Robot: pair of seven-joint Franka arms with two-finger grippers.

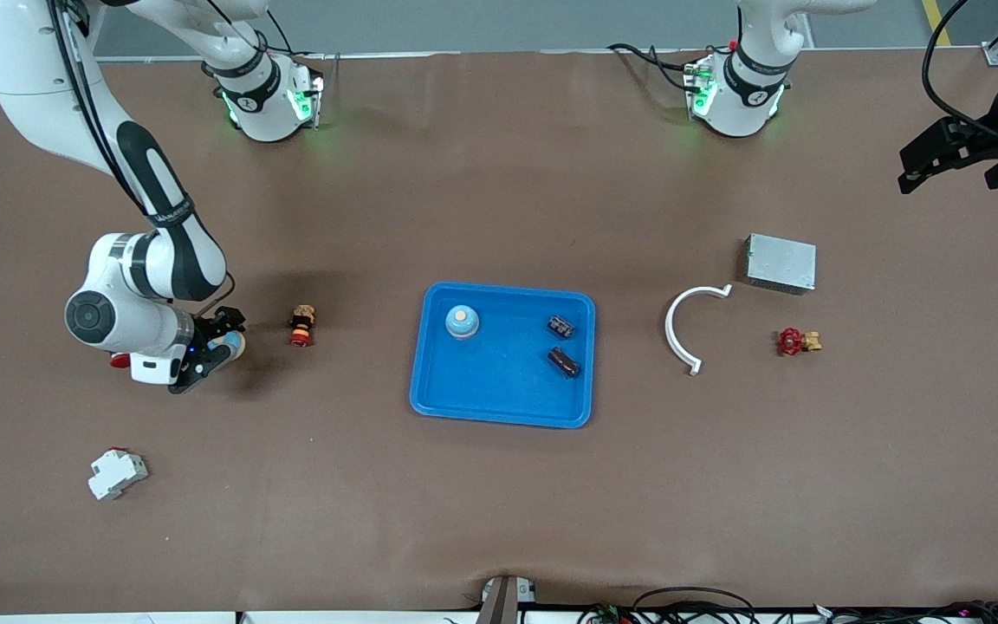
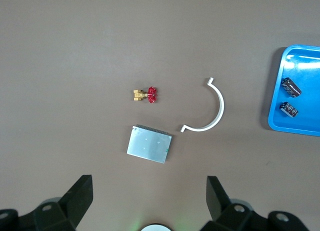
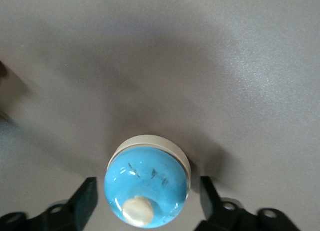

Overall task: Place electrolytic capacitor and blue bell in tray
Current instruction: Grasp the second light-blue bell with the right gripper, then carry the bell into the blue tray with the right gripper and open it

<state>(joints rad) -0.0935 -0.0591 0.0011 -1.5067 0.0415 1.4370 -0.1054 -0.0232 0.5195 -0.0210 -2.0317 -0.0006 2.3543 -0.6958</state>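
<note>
Blue bell (image 3: pixel 146 185) sits on the table between the right gripper's (image 1: pixel 215 347) parted jaws, which must clamp before lifting to the tray (image 1: pixel 499 407); left gripper (image 2: pixel 150 201) waits open.

The right arm bends low, its end effector (image 1: pixel 220 345) down near the surface, fingers apart. The left arm waits, end effector (image 1: pixel 954 160) high, fingers wide.

Tray (image 2: pixel 295 98) cut off at left wrist view's edge; small red-and-brass fitting (image 1: pixel 799 341) perhaps a valve.
</note>
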